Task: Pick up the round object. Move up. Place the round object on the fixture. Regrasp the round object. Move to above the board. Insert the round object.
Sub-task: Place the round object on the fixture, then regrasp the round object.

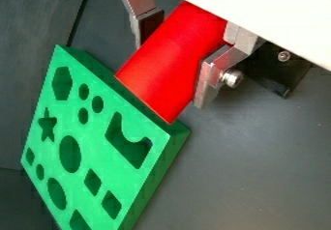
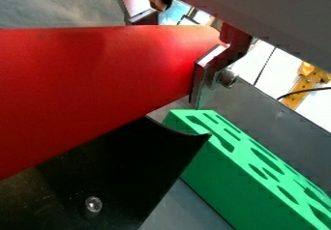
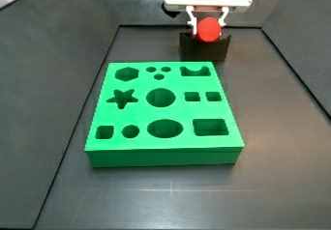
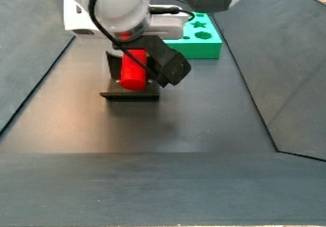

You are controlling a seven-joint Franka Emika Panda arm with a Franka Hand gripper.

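My gripper (image 3: 207, 21) is shut on the round object (image 3: 206, 27), a bright red cylinder peg. It holds the peg at the top of the fixture (image 3: 204, 48), a small dark block at the far end of the floor. In both wrist views the silver fingers (image 1: 214, 71) press both sides of the peg (image 1: 162, 65), and the fixture's curved notch (image 2: 116, 181) lies just under the peg (image 2: 91, 89). In a side view the peg (image 4: 132, 69) slants down onto the fixture (image 4: 132, 90). The green board (image 3: 139, 118) with shaped holes lies in front of the fixture.
Dark raised walls run along both sides of the dark floor (image 3: 278, 128). The board (image 1: 162, 142) lies close beside the fixture, its edge near the peg's raised end. The board also shows in the other views (image 2: 246, 166) (image 4: 204, 40).
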